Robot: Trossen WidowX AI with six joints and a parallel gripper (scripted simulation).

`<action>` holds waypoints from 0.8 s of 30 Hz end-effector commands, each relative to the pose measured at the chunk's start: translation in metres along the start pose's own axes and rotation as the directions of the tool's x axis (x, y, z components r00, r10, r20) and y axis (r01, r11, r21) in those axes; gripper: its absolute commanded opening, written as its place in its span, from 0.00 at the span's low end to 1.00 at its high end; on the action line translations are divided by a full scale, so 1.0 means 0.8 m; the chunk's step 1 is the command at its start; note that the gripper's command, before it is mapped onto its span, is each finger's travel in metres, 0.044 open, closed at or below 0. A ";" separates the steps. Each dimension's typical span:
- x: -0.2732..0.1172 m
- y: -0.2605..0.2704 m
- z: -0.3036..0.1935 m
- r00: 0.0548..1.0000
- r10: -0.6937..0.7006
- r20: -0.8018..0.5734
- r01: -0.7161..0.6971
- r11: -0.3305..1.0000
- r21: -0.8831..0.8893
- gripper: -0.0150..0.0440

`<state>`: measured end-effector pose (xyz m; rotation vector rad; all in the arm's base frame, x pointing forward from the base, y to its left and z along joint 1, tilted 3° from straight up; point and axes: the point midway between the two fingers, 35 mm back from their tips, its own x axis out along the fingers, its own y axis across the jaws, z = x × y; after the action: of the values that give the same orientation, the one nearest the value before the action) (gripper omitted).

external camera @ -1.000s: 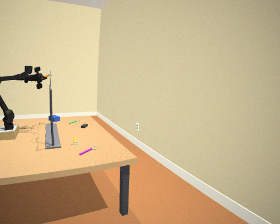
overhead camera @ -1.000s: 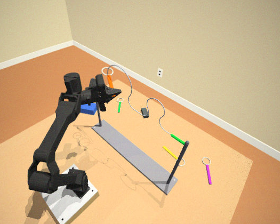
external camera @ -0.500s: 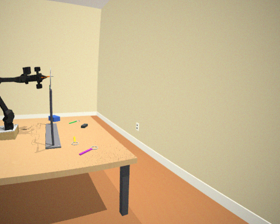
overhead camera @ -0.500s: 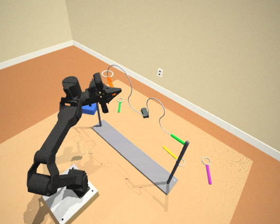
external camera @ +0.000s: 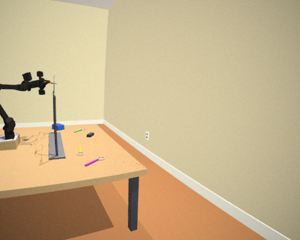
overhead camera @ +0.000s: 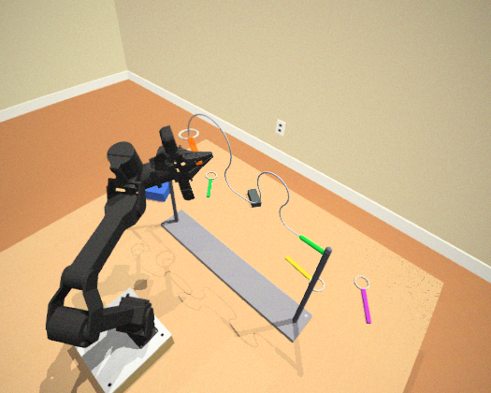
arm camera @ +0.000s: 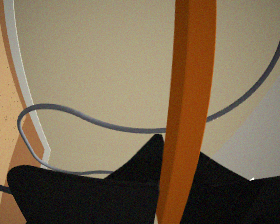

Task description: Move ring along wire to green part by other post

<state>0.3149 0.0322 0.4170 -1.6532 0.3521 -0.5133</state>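
The ring [overhead camera: 180, 137] looks pale, its handle [overhead camera: 193, 144] [external camera: 51, 83] [arm camera: 192, 90] orange.

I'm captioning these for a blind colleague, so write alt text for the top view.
Black robot arm's gripper grips the orange handle of a pale ring around a thin grey curvy wire. A green wire section meets the dark post at lower right.
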 end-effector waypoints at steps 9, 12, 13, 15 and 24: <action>0.000 -0.006 -0.001 0.997 -0.076 0.022 0.078 0.987 -0.138 0.00; 0.001 -0.007 -0.001 0.996 -0.091 0.027 0.094 0.982 -0.166 0.00; 0.001 -0.007 -0.001 0.995 -0.095 0.029 0.099 0.980 -0.175 0.00; 0.001 -0.008 -0.001 0.994 -0.104 0.033 0.109 0.975 -0.192 0.00; 0.001 -0.006 -0.001 0.991 -0.129 0.043 0.136 0.962 -0.238 0.00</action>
<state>0.3148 0.0327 0.4230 -1.8869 0.3012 -0.5572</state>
